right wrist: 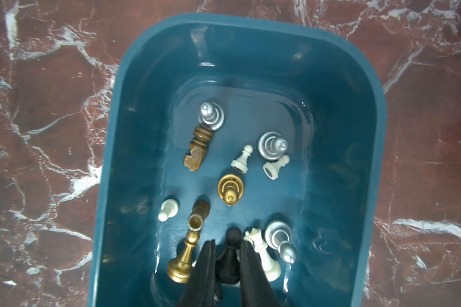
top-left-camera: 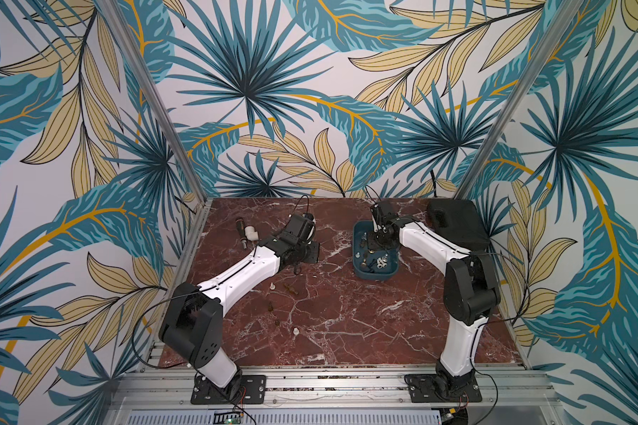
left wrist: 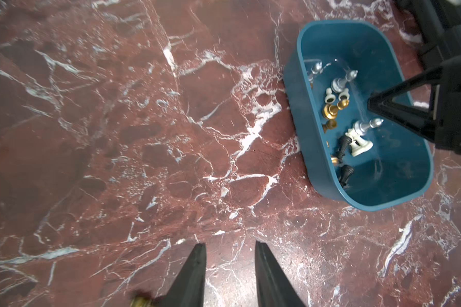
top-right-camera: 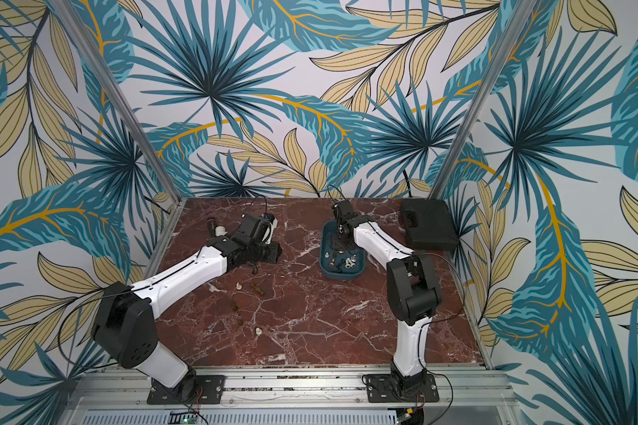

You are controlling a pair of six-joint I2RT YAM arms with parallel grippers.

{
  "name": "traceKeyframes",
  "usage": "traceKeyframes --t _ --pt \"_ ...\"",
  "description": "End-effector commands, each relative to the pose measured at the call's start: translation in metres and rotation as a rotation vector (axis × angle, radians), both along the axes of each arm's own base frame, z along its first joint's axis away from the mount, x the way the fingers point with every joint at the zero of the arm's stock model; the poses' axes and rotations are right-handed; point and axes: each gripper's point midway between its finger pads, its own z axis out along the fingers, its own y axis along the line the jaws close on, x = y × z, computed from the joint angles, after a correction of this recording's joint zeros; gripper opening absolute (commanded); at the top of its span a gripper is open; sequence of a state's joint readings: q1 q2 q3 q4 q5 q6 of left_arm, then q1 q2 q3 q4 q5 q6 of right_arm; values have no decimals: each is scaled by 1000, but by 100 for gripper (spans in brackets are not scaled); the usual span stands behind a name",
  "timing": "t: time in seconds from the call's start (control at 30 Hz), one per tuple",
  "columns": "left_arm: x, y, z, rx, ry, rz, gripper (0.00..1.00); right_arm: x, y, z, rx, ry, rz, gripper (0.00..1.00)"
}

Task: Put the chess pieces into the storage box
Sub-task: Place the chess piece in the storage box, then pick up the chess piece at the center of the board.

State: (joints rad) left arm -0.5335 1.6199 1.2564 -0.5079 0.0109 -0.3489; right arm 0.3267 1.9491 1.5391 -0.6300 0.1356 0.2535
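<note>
Tabletop of red-brown marble with white veins (top-left-camera: pixel 347 323), seen from above, with two white-and-black robot arms reaching in from the near edge. A teal-blue plastic tub with rounded corners (top-left-camera: pixel 375 275) (top-right-camera: pixel 341 276) is sitting right of centre towards the back in both top views.

The right gripper (right wrist: pixel 227 243) is reaching down inside the tub, its fingers parted and holding nothing, with a black piece lying on the tub floor below them. Other chess pieces are lying or standing on the tub floor around it:
- three silver pieces (right wrist: pixel 210 117)
- a brown wooden knight (right wrist: pixel 197 148) on its side
- three small white pawns (right wrist: pixel 241 159)
- a gold piece (right wrist: pixel 230 188) standing upright
- a gold pawn (right wrist: pixel 185 255) lying down
- a taller white piece (right wrist: pixel 262 255) just beside one finger

The left gripper (left wrist: pixel 230 244) is hovering over bare marble, well apart from the tub, its fingers parted by a narrow gap and holding nothing.

Loose pieces are lying on the table near the left arm: two white ones (top-left-camera: pixel 272 286) and a few brown ones (top-left-camera: pixel 290 289). A flat black hard case (top-left-camera: pixel 457 224) is resting in the back right corner. A white plastic pipe elbow (top-left-camera: pixel 250 232) and a dark stick-shaped tool (top-left-camera: pixel 241 230) are lying side by side at the back left.
</note>
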Motion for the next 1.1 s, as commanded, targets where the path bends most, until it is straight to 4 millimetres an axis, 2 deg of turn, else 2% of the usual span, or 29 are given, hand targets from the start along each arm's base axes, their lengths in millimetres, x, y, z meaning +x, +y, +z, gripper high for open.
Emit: traceKeyframes --t 0.0,0.13,0.27,0.5,0.67,0.9,1.07 --pt "6 -4 8 -10 -5 2 35 -5 -7 -17 -13 52 -2 22" --pt "5 4 4 44 22 20 35 -5 -8 -18 -10 56 -6 31" --pt "-4 27 -3 136 61 91 35 -8 -5 -2 20 28 -8 36" --pt "-51 76 -41 214 210 229 36 -18 -3 49 87 -79 -3 37" --pt "-77 102 -67 241 278 295 36 -24 3 69 125 -129 13 37" --pt "-84 124 -77 293 271 344 36 -30 7 70 134 -133 20 37" --pt "-73 132 -86 287 270 345 35 -32 10 73 137 -141 28 37"
